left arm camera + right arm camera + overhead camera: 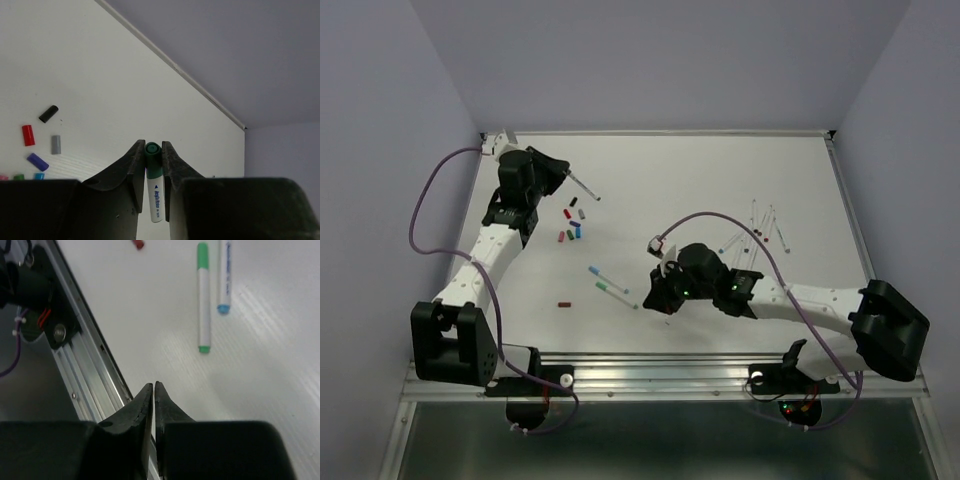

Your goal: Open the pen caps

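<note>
Left fingers (131, 170): clenched on a white pen (156, 200), its green cap (152, 156) between them, the body pointing outward, likely offered for pulling.
Right fingers (144, 407): pressed together, empty, low over the desk (250, 390) near a green-capped pen (203, 295).
Loose caps (572, 228): heaped by the left arm.

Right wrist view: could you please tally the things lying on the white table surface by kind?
Pens: 2, the green pen and the blue pen
Loose caps: 1, the red cap
Total: 3
</note>
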You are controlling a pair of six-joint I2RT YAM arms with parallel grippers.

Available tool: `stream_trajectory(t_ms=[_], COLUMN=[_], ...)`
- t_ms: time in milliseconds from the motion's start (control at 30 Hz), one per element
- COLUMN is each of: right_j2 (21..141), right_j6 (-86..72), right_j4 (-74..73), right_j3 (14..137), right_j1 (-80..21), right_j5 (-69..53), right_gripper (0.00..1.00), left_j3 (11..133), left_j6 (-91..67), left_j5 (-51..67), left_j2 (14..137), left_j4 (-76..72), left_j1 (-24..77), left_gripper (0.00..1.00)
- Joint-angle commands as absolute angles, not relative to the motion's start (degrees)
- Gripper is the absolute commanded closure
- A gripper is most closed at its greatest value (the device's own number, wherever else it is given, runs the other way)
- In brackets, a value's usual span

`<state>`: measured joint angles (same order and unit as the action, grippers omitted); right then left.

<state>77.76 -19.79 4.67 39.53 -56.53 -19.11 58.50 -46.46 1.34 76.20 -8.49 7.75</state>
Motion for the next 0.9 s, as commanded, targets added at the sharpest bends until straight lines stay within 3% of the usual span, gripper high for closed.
stream_trajectory(t_ms=[0,33,100,200,267,700,733,767,800,867], right_j2=[74.79,75.14,76.98,80.84,83.05,93.34,93.51,93.43,93.34,92.73], right_j6=[-18.39,-17.33,-13.73,-10.39,-9.06,-8.26,-8.35,-8.18,-8.26,-8.52], right_j4=[7.21,7.12,7.03,6.68,6.42,2.99,2.90,2.90,2.81,2.90], right_j3=[45.25,46.66,51.22,57.71,60.81,72.51,72.60,72.60,72.42,71.55], right_j1=[-56.16,-56.16,-55.46,-53.00,-51.34,-46.93,-46.93,-46.93,-46.93,-46.93], right_j5=[-6.18,-4.33,-2.91,-2.81,-2.99,-5.19,-5.19,-5.88,-6.76,-8.78], right_gripper=[0.82,0.81,0.70,0.65,0.55,0.50,0.58,0.77,0.87,0.99], left_j3=[54.95,53.97,51.43,49.58,49.13,48.08,47.99,47.90,47.90,48.25], left_j6=[-46.84,-46.93,-47.11,-46.93,-47.02,-49.57,-49.57,-49.57,-49.57,-49.31], left_j5=[8.23,9.65,11.77,13.36,13.71,12.74,12.74,12.57,11.79,10.20], left_j2=[72.86,72.60,71.81,71.02,70.40,67.76,67.85,67.76,67.85,68.29], left_j4=[-12.65,-13.27,-14.15,-14.24,-14.24,-14.76,-14.77,-14.94,-14.85,-14.42], left_j1=[8.09,8.26,9.57,13.70,16.16,24.43,24.52,24.70,24.70,24.70], left_gripper=[1.00,1.00,1.00,1.00,1.00,1.00,1.00,1.00,1.00,1.00])
